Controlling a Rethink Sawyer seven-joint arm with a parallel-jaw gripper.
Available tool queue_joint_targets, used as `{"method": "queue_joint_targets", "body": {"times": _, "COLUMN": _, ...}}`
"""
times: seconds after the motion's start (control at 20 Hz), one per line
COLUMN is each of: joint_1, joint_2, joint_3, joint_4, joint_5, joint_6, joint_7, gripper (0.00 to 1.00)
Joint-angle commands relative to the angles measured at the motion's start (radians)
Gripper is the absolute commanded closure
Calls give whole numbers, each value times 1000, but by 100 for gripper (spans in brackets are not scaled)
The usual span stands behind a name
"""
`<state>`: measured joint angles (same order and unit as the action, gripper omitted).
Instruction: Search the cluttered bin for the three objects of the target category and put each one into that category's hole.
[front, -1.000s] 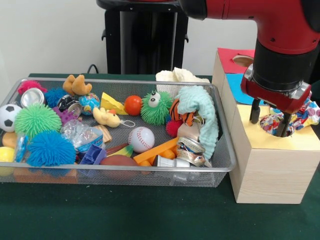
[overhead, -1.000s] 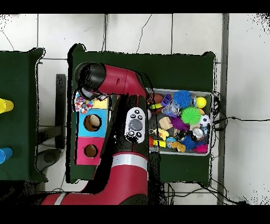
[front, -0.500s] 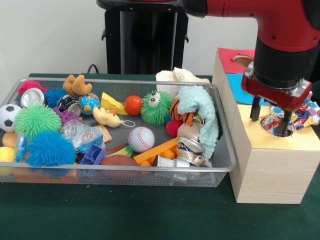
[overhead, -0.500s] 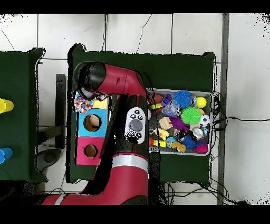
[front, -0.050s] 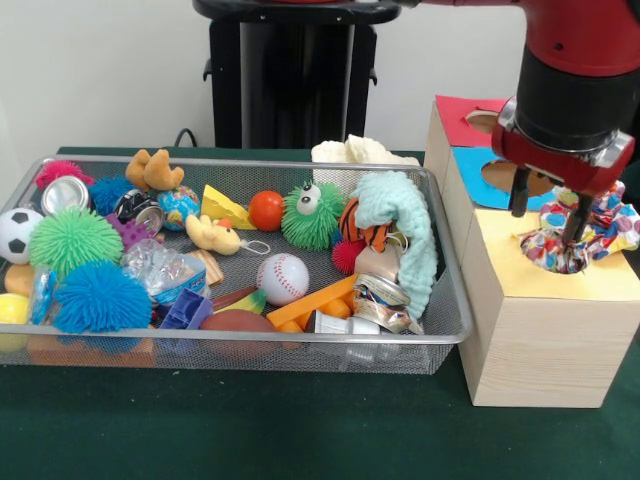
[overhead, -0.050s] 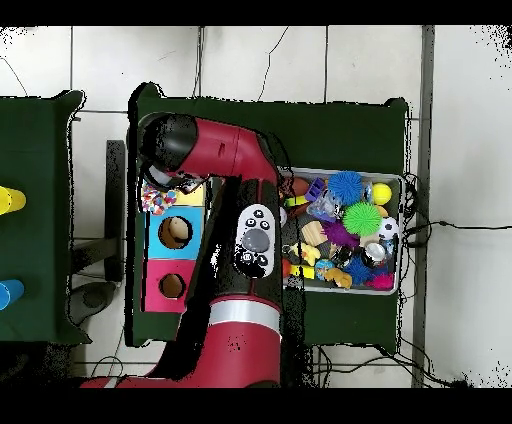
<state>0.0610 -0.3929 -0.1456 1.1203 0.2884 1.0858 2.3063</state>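
Your hand (front, -0.050s: 546, 210) stands spread and empty, directly above the patterned cloth (front, -0.050s: 580, 236). Below the fingertips, that cloth sits bunched in the yellow hole (front, -0.050s: 553, 262), part draped beyond the hand over the wooden box (front, -0.050s: 540, 335). Risk: it has not dropped through; a snagging finger could drag it out.

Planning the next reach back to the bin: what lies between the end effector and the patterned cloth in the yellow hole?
Nothing: in the front view the open end effector hangs just above the patterned cloth, bare air between.
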Motion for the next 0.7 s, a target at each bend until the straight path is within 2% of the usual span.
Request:
{"method": "queue_joint_targets", "body": {"times": 0.05, "joint_1": -7, "joint_2": -10, "joint_3": 63, "joint_4": 25, "joint_5": 5, "joint_6": 116, "joint_7": 122, "gripper": 0}}
{"method": "queue_joint_targets", "body": {"times": 0.35, "joint_1": -9, "joint_2": 30, "joint_3": 75, "joint_4": -9, "joint_5": 21, "joint_6": 90, "joint_7": 145, "gripper": 0}}
{"method": "queue_joint_targets", "body": {"times": 0.45, "joint_1": -10, "joint_2": 23, "joint_3": 78, "joint_4": -6, "joint_5": 32, "joint_6": 95, "joint_7": 155, "gripper": 0}}
{"method": "queue_joint_targets", "body": {"times": 0.7, "joint_1": -5, "joint_2": -39, "joint_3": 92, "joint_4": 121, "joint_5": 82, "joint_6": 26, "joint_7": 157, "gripper": 0}}
